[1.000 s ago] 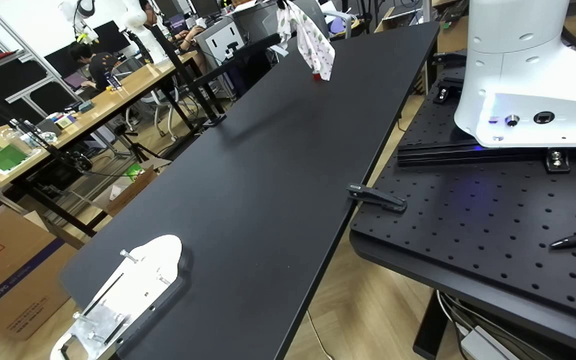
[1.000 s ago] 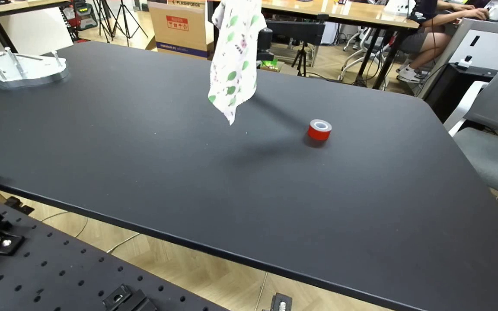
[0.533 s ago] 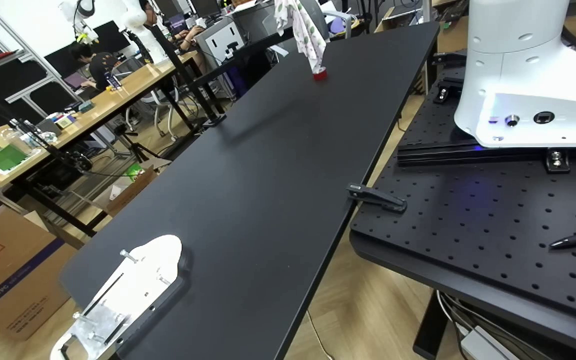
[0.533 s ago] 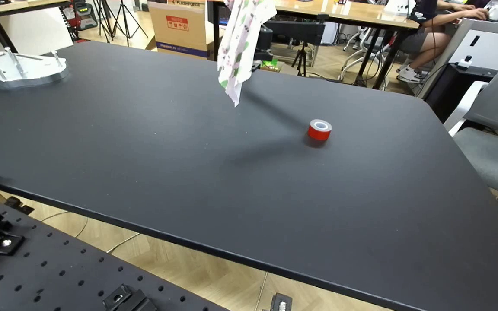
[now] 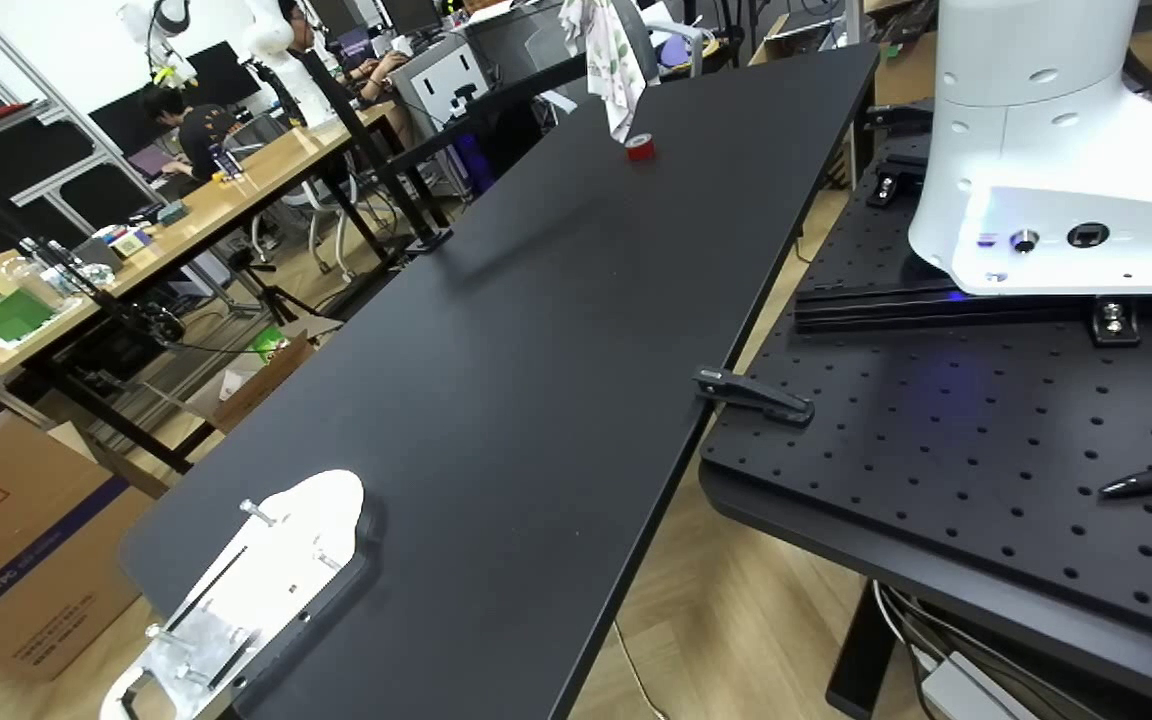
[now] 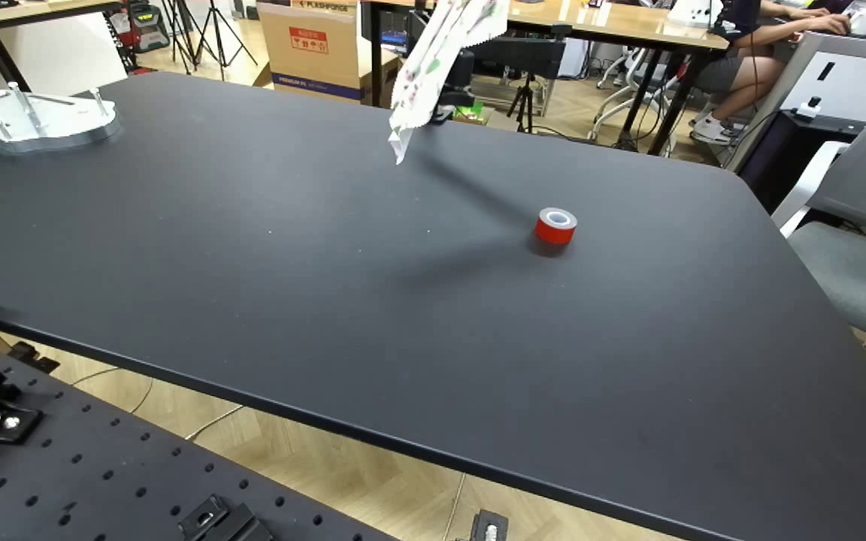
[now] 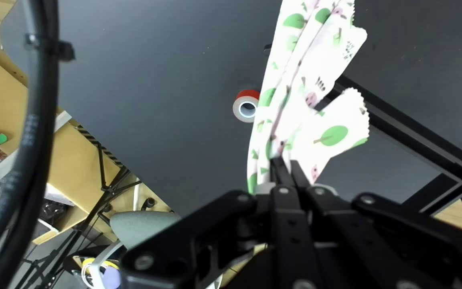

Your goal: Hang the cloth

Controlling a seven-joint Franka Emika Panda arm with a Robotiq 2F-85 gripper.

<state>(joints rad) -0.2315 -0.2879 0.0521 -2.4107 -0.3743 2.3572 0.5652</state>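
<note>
Your gripper (image 7: pixel 288 166) has the cloth (image 7: pixel 299 104) pinched; in the wrist view the cloth's long axis runs from the grip to just past 12 o'clock, crosswise to the black bar (image 7: pixel 411 129), which lies at 2 o'clock on a 10-to-4 slant, part hidden behind the cloth, contact can't be told; probably your hanging spot, so carry toward 2; cloth's bunched at the grip, splayed beyond, white, green leaf prints, zigzag edges

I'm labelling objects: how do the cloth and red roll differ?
The cloth hangs from the gripper; the red roll sits on the table. The cloth falls in folds, the red roll forms a ring. The cloth is printed, the red roll's side plain. Both show whitish parts.
</note>
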